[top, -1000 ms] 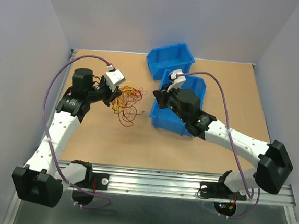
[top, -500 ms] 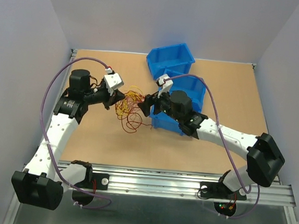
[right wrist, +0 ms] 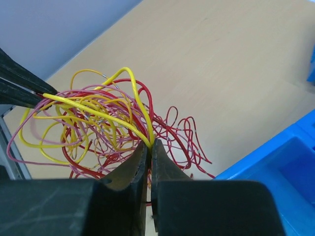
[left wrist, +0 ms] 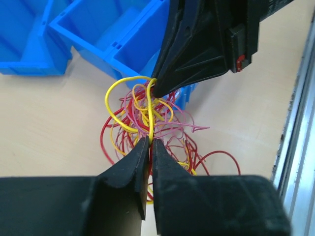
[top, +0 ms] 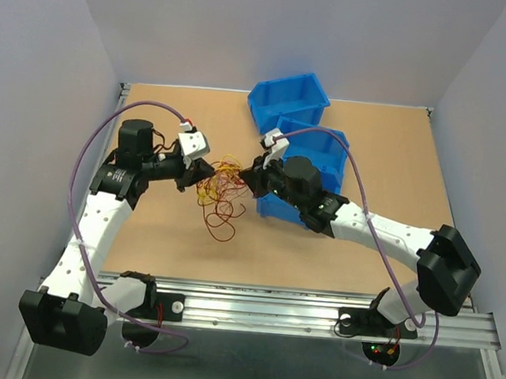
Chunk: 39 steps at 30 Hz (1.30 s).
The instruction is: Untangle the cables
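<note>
Cables (top: 219,194): one knotted wad held above the table between the arms, beside blue bins (top: 280,208). Left claw (left wrist: 149,143) and right claw (right wrist: 149,146) each pinch the same yellow strand (right wrist: 93,110). Nothing separated yet.

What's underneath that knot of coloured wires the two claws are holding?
Through the loops of the cables, only the tan table shows. The thickest part of the tangle hides the spot directly below it, so that patch cannot be checked.
</note>
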Each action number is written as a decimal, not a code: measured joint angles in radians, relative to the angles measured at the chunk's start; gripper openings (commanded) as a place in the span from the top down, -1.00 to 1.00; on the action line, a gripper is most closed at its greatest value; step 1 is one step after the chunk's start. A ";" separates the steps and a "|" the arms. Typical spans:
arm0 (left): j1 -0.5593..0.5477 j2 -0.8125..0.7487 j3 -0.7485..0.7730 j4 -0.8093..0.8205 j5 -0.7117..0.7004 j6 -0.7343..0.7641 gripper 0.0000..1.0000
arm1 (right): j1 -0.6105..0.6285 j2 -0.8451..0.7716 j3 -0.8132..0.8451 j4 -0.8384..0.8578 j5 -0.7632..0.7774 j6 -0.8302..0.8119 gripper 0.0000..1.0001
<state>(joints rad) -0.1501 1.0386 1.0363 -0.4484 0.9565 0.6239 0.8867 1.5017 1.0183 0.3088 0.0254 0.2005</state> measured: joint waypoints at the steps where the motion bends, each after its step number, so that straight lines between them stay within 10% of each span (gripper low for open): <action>1: 0.002 -0.004 -0.001 0.010 -0.014 -0.008 0.61 | 0.002 -0.003 0.000 -0.003 0.024 0.009 0.99; 14: 0.056 -0.244 -0.153 0.317 -0.446 -0.173 -0.91 | 0.003 -0.246 -0.127 0.015 0.171 0.055 0.99; 30: 0.011 -0.182 -0.212 0.280 -0.039 0.074 -0.79 | 0.004 -0.208 -0.127 0.007 0.034 0.073 0.99; 39: -0.087 -0.061 -0.212 0.300 -0.088 0.093 -0.18 | 0.004 -0.208 -0.127 0.006 0.003 0.088 0.99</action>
<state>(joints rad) -0.2371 0.9775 0.8246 -0.1486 0.8684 0.7166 0.8906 1.2942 0.8917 0.3153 0.0280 0.2886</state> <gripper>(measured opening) 0.711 0.056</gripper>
